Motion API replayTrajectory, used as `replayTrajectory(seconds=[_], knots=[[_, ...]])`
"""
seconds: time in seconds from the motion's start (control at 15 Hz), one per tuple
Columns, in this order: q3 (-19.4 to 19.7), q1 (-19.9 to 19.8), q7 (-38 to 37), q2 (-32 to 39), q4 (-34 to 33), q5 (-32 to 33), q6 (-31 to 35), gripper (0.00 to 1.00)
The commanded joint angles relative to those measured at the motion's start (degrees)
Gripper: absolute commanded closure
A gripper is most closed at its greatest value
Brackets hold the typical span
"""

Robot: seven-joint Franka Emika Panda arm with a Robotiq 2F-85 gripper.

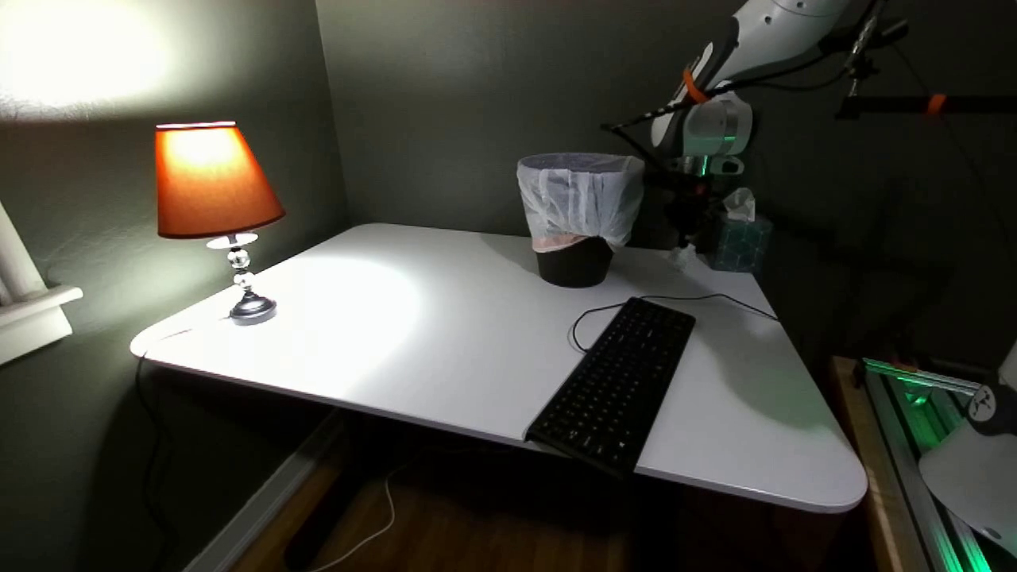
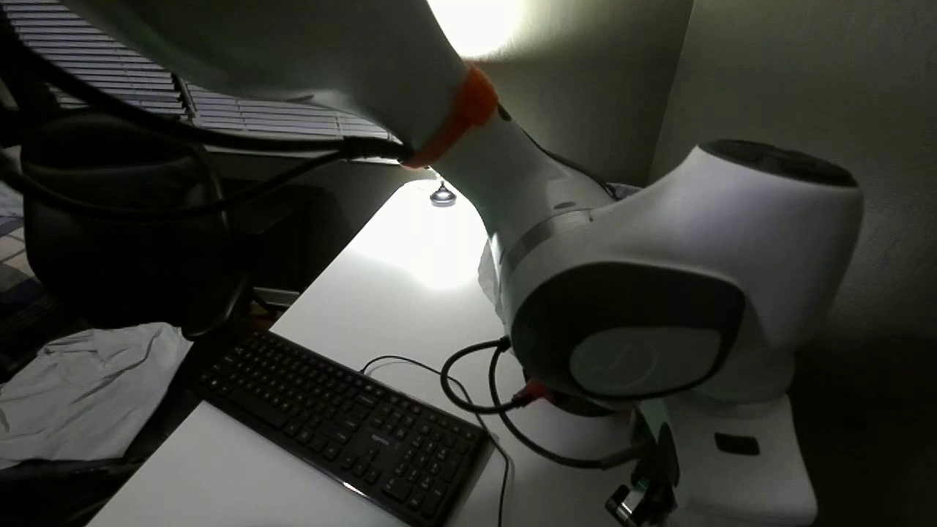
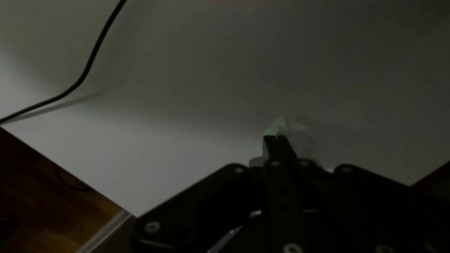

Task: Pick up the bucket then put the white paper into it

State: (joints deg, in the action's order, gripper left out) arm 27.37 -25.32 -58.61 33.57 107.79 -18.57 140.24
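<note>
While upright near the desk's (image 1: 461, 334) back edge, the bucket (image 1: 581, 216) apart from fingers (image 3: 284, 149) tight on white paper (image 3: 302, 138).

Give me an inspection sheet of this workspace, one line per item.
Surface: white table with rounded corners, unevenly lit.
Job's things: round dark bucket upright on the table, crinkly white plastic bag over its rim; crumpled white paper, not yet in the bucket.
Clutter: black rectangular keyboard overhanging the table's edge; teal patterned tissue box; lit orange-shaded lamp.
Black gripper: jaws shut, apparently on the paper.
Cables: thin black cable crossing the table to its edge; thick black cable along the white robot arm.
Surroundings: grey wall; white slatted window blinds.
</note>
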Motion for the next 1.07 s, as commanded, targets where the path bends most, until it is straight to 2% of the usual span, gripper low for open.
replayTrajectory(seconds=[0.0,0.33,0.67,1.0], knots=[[4.84,6.28,-5.60,-6.43,6.86,8.00,4.80,1.00],[13.21,15.81,-14.60,-12.73,12.35,23.08,10.57,1.00],[22.01,25.37,-24.30,-18.90,16.02,39.43,13.46,1.00],[32.75,37.38,-33.40,-24.07,15.36,60.91,11.34,1.00]])
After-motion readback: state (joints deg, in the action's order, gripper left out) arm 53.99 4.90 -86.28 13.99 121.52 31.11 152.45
